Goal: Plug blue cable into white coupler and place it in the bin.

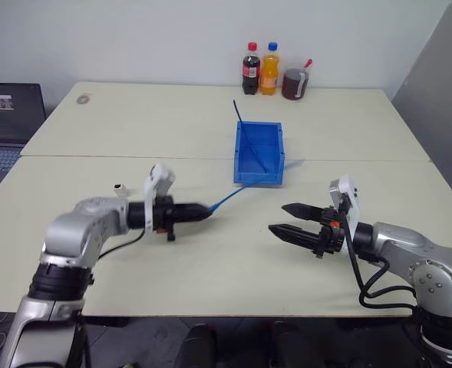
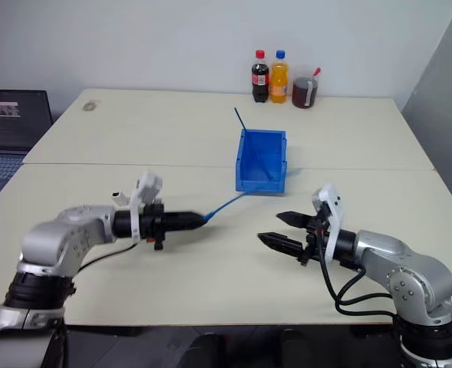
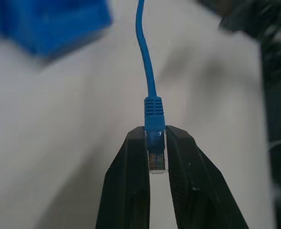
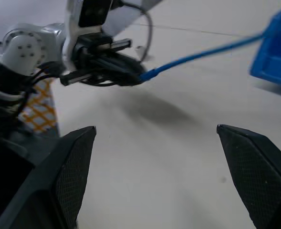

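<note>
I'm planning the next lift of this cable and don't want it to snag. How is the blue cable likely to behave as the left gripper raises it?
Probably fairly stiff: the blue cable sticks out nearly straight from the left gripper toward the bin. Likely light. Its far end may drag over the bin's rim.

Two pale tables (image 1: 133,138) abut before a plain white wall (image 1: 172,38).
</note>
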